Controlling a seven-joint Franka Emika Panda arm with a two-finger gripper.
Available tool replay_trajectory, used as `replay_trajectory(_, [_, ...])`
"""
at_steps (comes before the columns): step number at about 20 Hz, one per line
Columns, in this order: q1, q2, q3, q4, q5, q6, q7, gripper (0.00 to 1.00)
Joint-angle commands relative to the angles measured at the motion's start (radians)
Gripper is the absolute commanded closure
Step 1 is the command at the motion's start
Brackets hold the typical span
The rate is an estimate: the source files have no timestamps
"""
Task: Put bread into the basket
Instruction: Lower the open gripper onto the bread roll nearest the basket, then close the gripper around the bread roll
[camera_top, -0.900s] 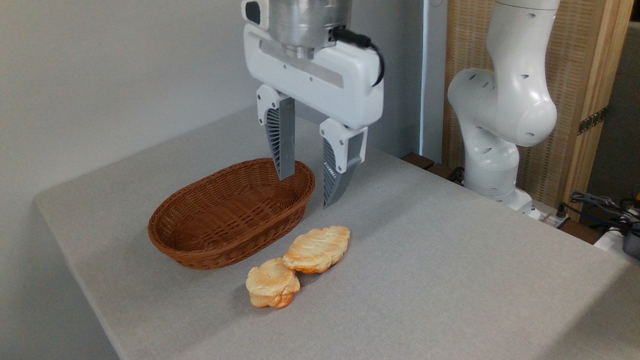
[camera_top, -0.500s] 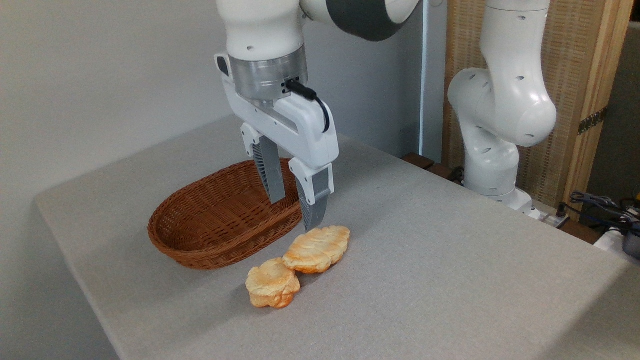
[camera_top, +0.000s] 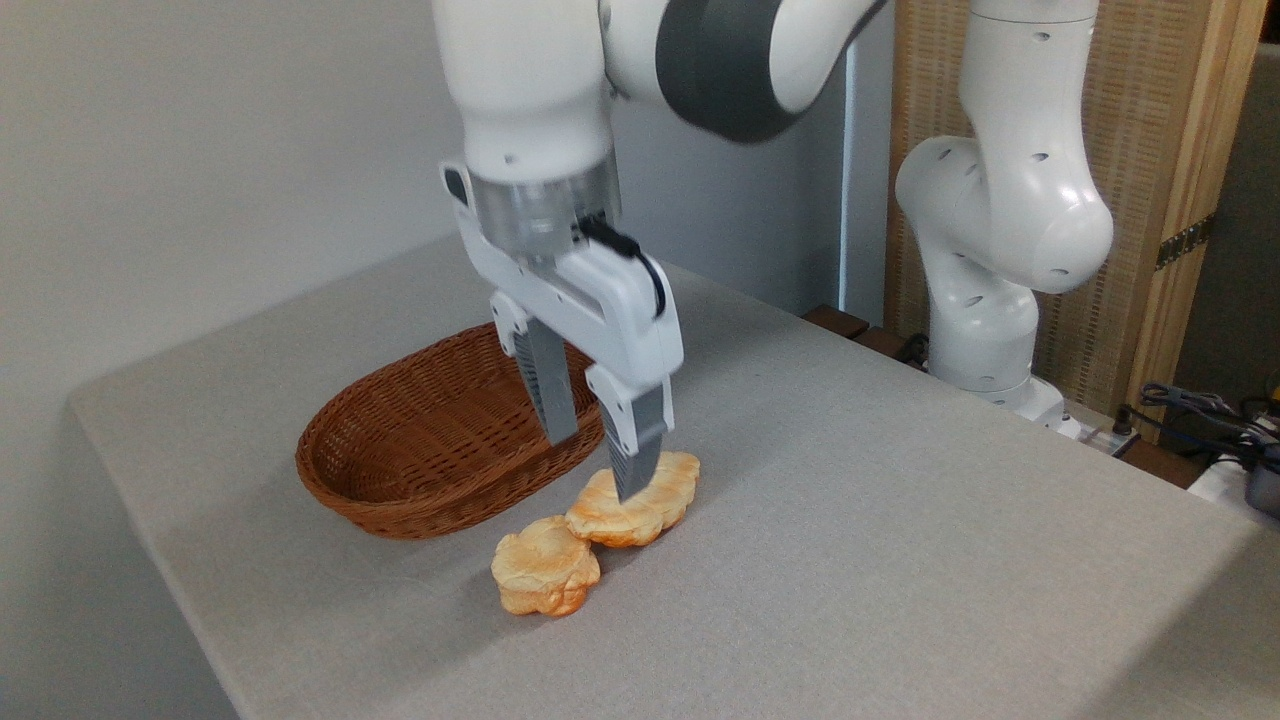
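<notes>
Right now I have the gripper (camera_top: 590, 467) low over the bread (camera_top: 655, 493), jaws fully open and holding nothing. The near finger crosses in front of the loaf's pale ridged top, while the far finger's tip shows against the rim of the basket (camera_top: 370, 500); from this one view I cannot tell whether either tip touches anything. The bread lies flat on the grey surface (camera_top: 900, 560), just beside the basket's near end and outside it, and its lower left end touches or nearly touches the small flower-shaped bun (camera_top: 545, 578) (that one is not my target). I judge this to be the approach before the grasp: the jaws look set to take the loaf across its narrow width, which makes sense since its length would not fit between them. The basket sits empty and close by, so the carry should be short. My worry is crowding: the far finger has little room between loaf and wicker, and closing could nudge the bun or catch the rim.
</notes>
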Motion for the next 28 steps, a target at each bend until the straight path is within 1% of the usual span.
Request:
replay_trajectory(1, [-0.003, -0.015, 0.006, -0.07, -0.018, 0.025, 0.022, 0.0])
replay_trajectory(3, [-0.003, -0.015, 0.006, -0.084, -0.019, 0.033, 0.024, 0.0])
replay_trajectory(4, [-0.006, -0.015, 0.004, -0.091, -0.029, 0.042, 0.024, 0.0])
replay_trajectory(6, [-0.02, -0.013, 0.006, -0.107, -0.065, 0.072, 0.022, 0.0])
replay_trajectory(7, [-0.02, -0.013, 0.006, -0.114, -0.078, 0.074, 0.022, 0.0])
replay_trajectory(11, [-0.025, -0.013, 0.004, -0.144, -0.096, 0.086, 0.022, 0.0])
replay_trajectory(17, [-0.023, -0.009, 0.006, -0.154, -0.095, 0.094, 0.038, 0.0])
replay_trajectory(21, [-0.025, 0.024, 0.004, -0.154, -0.088, 0.091, 0.038, 0.0])
replay_trajectory(25, [-0.025, 0.037, 0.003, -0.154, -0.088, 0.091, 0.038, 0.0])
replay_trajectory(27, [-0.025, 0.05, -0.002, -0.154, -0.088, 0.094, 0.036, 0.0])
replay_trajectory(28, [-0.025, 0.053, -0.014, -0.154, -0.088, 0.092, 0.036, 0.0])
